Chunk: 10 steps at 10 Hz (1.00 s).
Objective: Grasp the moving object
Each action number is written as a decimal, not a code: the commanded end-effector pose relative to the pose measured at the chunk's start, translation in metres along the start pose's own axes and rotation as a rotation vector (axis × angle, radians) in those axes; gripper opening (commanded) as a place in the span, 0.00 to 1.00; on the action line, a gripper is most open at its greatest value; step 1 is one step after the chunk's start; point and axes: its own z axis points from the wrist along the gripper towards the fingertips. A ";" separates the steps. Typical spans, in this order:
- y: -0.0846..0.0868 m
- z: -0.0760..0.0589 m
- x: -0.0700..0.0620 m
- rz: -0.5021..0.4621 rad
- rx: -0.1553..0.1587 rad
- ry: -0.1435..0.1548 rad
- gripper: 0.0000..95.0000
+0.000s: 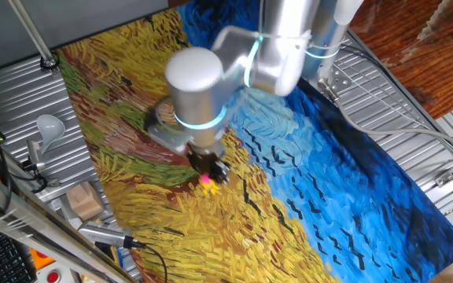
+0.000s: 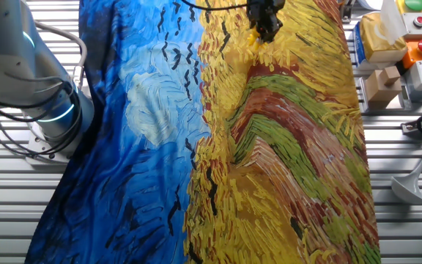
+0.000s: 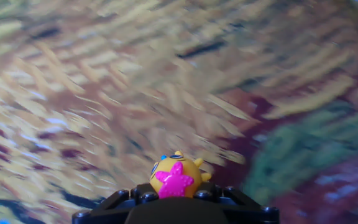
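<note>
On the painted cloth [image 1: 305, 196] that drapes the bench, over its yellow wheat-field half, you have the gripper [image 1: 213, 167] held a little above the fabric. Look at the hand view: the toy [image 3: 176, 177], a small yellow ball with a pink star on its face and little yellow nubs around it, sits against the black tips of the fingers [image 3: 135, 198] at the bottom edge of that picture. The cloth behind it is smeared with blur. You cannot tell from this picture whether the fingers are pinching the toy or merely touching it, because only their tips show and the toy hides the gap.

From one fixed view, you see a pink and yellow speck [image 1: 206, 181] just under the dark fingers, on the yellow strokes near the brown band of the cloth. The silver arm [image 1: 234, 63] leans in over the cloth from its blue side, a cyan ring lit on the wrist.

From the other fixed view, the fingers [image 2: 267, 26] reach down at the far end of the cloth, with a bit of yellow [image 2: 253, 38] beside them. Off the cloth's yellow edge lies a wooden block [image 1: 85, 200].
</note>
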 end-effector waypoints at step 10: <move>-0.076 -0.009 0.041 -0.037 -0.010 0.001 0.00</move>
